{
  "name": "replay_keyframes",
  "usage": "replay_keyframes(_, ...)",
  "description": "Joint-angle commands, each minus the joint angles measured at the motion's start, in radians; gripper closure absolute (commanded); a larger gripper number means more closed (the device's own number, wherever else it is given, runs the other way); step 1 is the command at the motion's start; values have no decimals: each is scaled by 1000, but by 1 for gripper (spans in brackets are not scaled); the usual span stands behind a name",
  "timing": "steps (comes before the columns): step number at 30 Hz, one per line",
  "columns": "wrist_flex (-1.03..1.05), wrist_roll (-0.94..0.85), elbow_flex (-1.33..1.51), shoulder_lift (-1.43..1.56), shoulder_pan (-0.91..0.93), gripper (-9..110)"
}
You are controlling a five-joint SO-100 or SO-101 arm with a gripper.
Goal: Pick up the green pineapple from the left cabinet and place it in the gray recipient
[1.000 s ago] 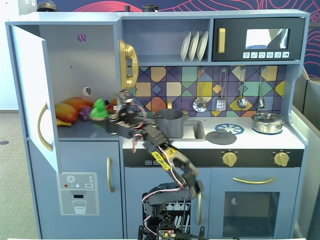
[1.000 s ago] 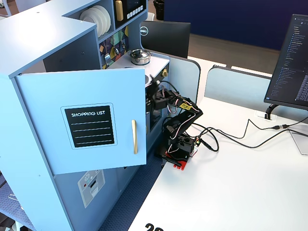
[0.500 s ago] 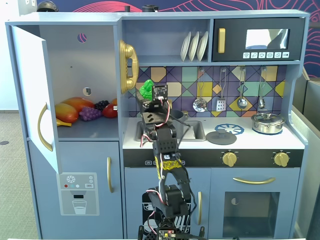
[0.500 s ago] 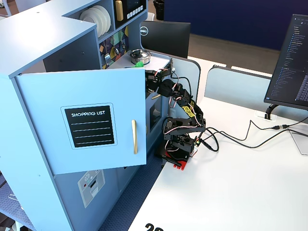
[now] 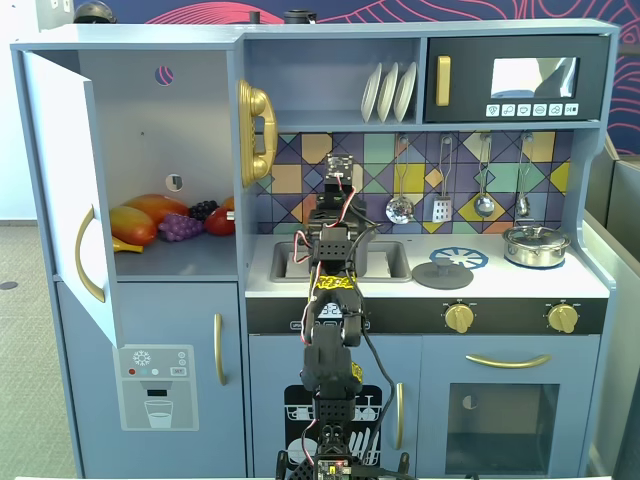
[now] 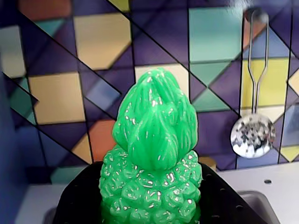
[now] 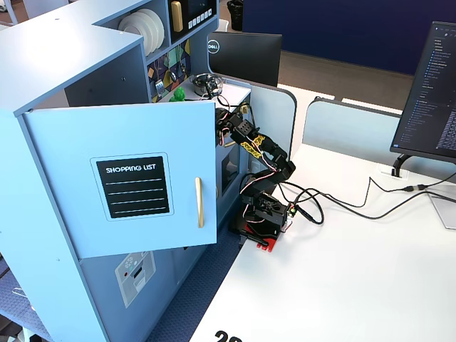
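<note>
While the left cabinet point(image 5: 160, 150) stands open with other fruit inside, the tool point(image 6: 149, 212) pinches the green pineapple point(image 6: 152, 158) above the sink point(image 5: 395, 262). The gray recipient shows below; carry it level, gripping firmly, until inside.

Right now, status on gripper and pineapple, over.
Gripper shut on green pineapple, held upright over the counter. Gray recipient seen below. Nothing in the way visible.
</note>
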Motion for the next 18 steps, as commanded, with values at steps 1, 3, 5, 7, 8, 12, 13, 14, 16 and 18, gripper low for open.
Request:
replay_keyframes(1, -52, -38, -44, -67, 6, 102)
replay_keyframes(3, -78, -49, -49, -110, 2, 101)
replay_keyframes(5, -110, -60, -61, -155, -3, 101)
replay_keyframes(7, -118, -64, -91, -201, -5, 101)
replay_keyframes(8, -121, -63, -104, -221, -5, 100)
replay_keyframes(12, -176, -6, -143, -293, 6, 74)
replay_keyframes(13, -186, -12, -147, -304, 6, 70)
replay_keyframes(14, -193, -8, -152, -308, 5, 68)
replay_keyframes(16, -169, 9, -173, -308, 2, 63)
replay_keyframes(18, -137, 5, -181, -291, 0, 62)
